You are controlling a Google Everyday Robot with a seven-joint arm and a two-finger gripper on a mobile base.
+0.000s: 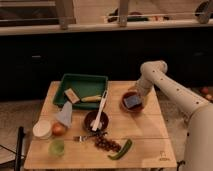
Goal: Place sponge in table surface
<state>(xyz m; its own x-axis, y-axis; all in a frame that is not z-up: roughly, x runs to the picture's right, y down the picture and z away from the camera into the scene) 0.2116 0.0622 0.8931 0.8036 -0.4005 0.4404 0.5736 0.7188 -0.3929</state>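
Blue-grey sponge (pixel 132 102) in bowl (pixel 144 106), hand (pixel 134 94) just above

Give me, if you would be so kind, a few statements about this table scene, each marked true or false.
1. The sponge lies inside the orange-brown bowl. True.
2. The tan block sits on the bare table surface. False: it lies in the green tray.
3. The gripper is over the green tray. False: it is at the far rim of the orange-brown bowl, just above the sponge, on the right side of the table.
4. A green pepper lies near the front edge of the table. True.
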